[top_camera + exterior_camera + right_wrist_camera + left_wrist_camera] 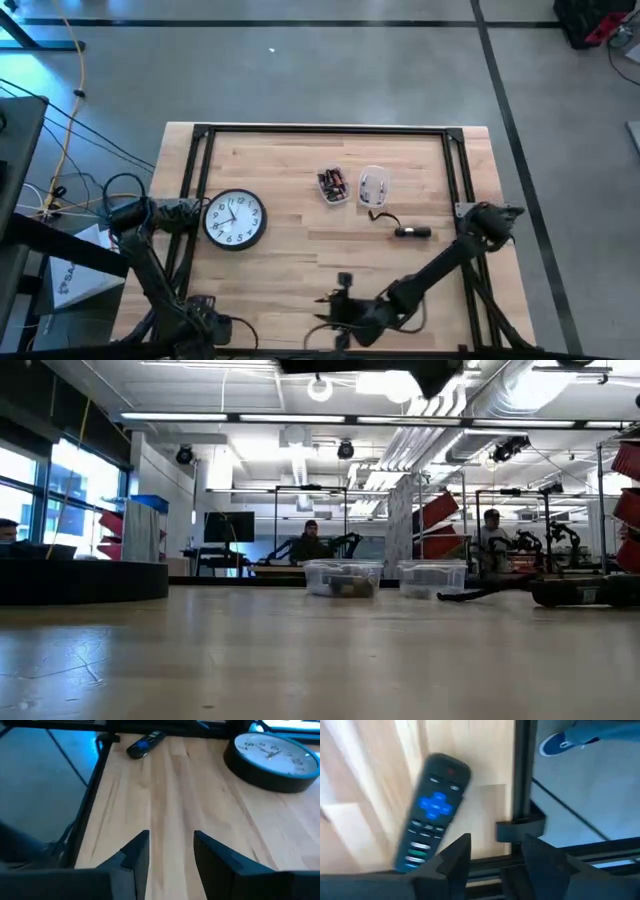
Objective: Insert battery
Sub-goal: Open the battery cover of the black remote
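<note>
A black remote (432, 812) with a blue pad lies face up on the wooden table, next to the black frame rail; it also shows far off as the remote (145, 744). My left gripper (497, 865) hovers open just short of it, by the table's near left corner (212, 322). My right gripper (172, 845) is open at the table's near edge (340, 302), pointing toward the remote, with bare wood between its fingers. A small clear tub (333, 185) at the middle back holds batteries.
A round black-rimmed wall clock (235, 220) lies flat at the left. A second clear tub (373, 185) stands beside the battery tub, and a black stick-like object with a cord (412, 232) lies near it. The black frame (195, 170) borders the table. People sit in the room beyond.
</note>
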You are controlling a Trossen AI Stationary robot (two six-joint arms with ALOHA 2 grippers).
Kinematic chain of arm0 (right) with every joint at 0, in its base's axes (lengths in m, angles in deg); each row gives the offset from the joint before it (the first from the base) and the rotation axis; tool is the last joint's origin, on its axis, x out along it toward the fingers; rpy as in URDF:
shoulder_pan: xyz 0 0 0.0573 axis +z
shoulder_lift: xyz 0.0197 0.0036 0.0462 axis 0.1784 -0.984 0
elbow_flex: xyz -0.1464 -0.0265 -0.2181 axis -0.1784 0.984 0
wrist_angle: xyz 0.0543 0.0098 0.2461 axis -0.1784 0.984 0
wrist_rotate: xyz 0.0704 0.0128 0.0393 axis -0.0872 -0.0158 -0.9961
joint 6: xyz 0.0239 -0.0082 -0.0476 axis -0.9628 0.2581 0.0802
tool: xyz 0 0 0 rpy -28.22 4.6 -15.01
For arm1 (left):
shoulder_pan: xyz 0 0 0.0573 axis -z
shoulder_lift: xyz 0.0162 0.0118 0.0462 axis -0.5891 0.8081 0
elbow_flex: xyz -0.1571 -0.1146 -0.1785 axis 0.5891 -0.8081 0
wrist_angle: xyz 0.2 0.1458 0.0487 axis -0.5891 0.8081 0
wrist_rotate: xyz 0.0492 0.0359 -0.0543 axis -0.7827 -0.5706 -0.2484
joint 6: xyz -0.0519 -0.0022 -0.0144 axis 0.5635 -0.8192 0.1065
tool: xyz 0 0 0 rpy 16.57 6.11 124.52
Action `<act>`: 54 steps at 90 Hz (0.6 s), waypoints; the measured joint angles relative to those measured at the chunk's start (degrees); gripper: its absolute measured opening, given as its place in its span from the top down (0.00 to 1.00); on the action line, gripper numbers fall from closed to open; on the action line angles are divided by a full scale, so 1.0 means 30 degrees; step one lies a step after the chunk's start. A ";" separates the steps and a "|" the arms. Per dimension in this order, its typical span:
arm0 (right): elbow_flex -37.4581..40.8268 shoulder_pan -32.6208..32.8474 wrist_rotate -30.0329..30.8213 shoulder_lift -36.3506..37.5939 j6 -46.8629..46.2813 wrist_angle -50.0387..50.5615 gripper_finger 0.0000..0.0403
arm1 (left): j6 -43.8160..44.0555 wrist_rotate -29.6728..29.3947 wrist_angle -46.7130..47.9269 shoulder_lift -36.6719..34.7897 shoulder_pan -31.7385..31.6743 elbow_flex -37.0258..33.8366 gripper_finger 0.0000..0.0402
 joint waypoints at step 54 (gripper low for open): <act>-0.1899 -0.1141 -0.0554 -0.1229 -0.0503 0.0495 0.71 | -0.1146 0.0415 0.0789 0.0022 0.0372 -0.1909 0.33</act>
